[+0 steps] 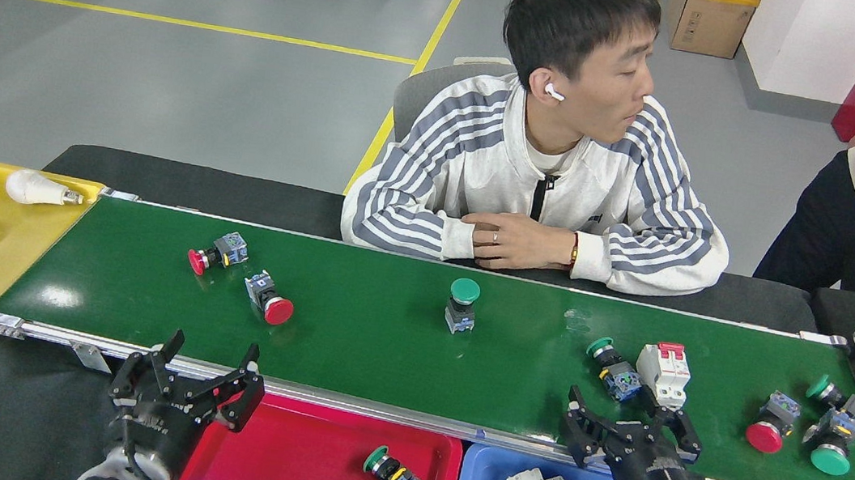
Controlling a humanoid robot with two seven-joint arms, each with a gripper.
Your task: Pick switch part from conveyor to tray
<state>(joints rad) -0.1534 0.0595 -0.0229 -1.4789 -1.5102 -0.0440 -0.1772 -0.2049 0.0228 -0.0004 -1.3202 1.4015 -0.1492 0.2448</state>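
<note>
Lying around the middle of the conveyor's (381, 348) width, a white circuit breaker (664, 373) is faced by the right gripper (633, 428), fingers spread; the left gripper (187, 374) is spread too.

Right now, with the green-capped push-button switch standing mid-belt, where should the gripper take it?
Grip the upright green mushroom-cap switch on its grey block body below the cap, descending from above. The cap is round and wider than the body, so flat body sides probably hold better; the conveyor around it is bare.

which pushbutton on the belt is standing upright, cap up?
The lone green-capped pushbutton at mid-belt on the conveyor: it stands on its base, cap up. The two red ones to its left and those to its right lie on their sides.
</note>
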